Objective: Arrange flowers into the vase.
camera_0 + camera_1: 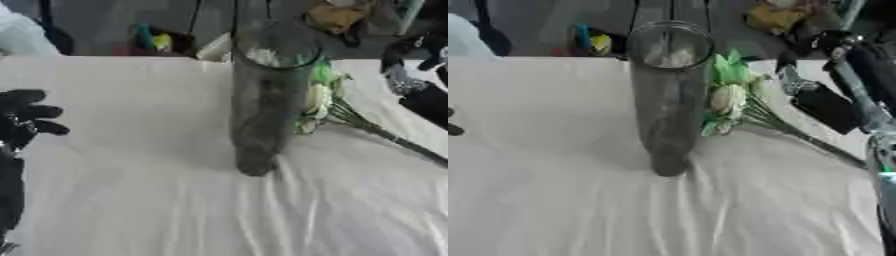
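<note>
Left hand (24, 117) open at worktop's (131, 200) left edge, fingers spread. Vase (267, 105) upright mid-worktop. Flowers (732, 97) lying just beside, heads toward far edge, stems running to right edge. Right hand (824, 102): open, raised above worktop.

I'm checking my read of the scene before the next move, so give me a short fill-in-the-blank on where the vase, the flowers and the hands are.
1. The glass vase stands upright on the white cloth and has ____ flowers in it.
2. The flowers lie on the cloth on the vase's ____ side.
3. The left hand shows at the view's ____ edge, away from the vase, its fingers spread.
4. The flower stems run towards the robot's ____ arm.

Missing words: no; right; left; right
</note>
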